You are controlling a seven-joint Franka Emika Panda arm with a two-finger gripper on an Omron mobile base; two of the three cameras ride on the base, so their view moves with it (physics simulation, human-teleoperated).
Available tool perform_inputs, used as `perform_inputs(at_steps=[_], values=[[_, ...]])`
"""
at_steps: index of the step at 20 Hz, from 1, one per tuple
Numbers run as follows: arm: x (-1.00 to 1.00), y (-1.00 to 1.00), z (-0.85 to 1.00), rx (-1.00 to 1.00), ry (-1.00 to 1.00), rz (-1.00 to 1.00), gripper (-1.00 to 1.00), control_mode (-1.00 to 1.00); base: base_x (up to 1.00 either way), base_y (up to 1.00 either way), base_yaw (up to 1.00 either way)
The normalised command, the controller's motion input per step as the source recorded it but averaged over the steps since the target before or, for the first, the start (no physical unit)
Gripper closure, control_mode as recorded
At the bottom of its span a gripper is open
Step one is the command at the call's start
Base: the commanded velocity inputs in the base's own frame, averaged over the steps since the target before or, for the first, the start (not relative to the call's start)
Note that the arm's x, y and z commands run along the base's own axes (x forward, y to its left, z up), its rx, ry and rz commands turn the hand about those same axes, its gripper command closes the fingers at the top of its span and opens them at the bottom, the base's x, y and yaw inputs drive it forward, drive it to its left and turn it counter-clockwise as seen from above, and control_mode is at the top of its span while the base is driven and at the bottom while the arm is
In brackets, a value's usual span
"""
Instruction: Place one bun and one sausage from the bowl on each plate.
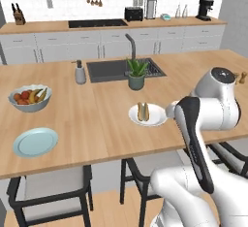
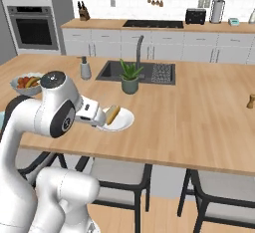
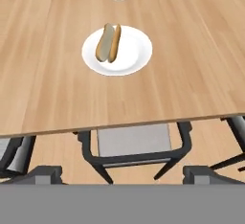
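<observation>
White plate: small round shallow white plate (image 3: 117, 50), flat on the pale wooden island counter (image 1: 87, 124), near its front edge.
On the white plate: tan split bun (image 3: 108, 42), lying left of centre, long axis running roughly 1 to 7 o'clock in the hand view; sausage inside not clear enough to tell.
Blue plate: small round pale blue plate (image 1: 35, 141), bare, well apart from the white plate at about 8 o'clock in the left base view.
Gripper: two dark finger tips (image 3: 123, 175) spread wide apart, grasping nothing, back from the counter edge and above the chairs, with the white plate at 12 o'clock.
Fruit bowl: pale grey bowl (image 1: 29, 98) of mixed fruit, at 12 o'clock from the blue plate.
Plant: green leafy plant in a grey-green pot (image 1: 136, 74), at 12 o'clock from the white plate, just in front of the dark sink (image 1: 104, 71).
Soap bottle: grey pump bottle (image 1: 80, 72), left of the sink.
Chairs: dark-framed grey-seated chairs (image 3: 134, 144) tucked under the counter edge.
</observation>
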Motion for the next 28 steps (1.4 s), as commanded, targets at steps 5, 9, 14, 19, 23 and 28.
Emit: perform_inputs(at_steps=[5,9,14,19,23,28], values=[[0.00,0.00,0.00,0.00,0.00,0.00,-1.00,1.00,-0.60,-1.00,0.00],[0.00,0.00,0.00,0.00,0.00,0.00,-1.00,1.00,-0.32,-1.00,0.00],[0.00,0.00,0.00,0.00,0.00,0.00,-1.00,1.00,-0.12,-1.00,0.00],[0.00,0.00,0.00,0.00,0.00,0.00,-1.00,1.00,-0.09,-1.00,0.00],[0.00,0.00,0.00,0.00,0.00,0.00,-1.00,1.00,-0.02,-1.00,0.00],[0.00,0.00,0.00,0.00,0.00,0.00,-1.00,1.00,-0.02,-1.00,0.02]])
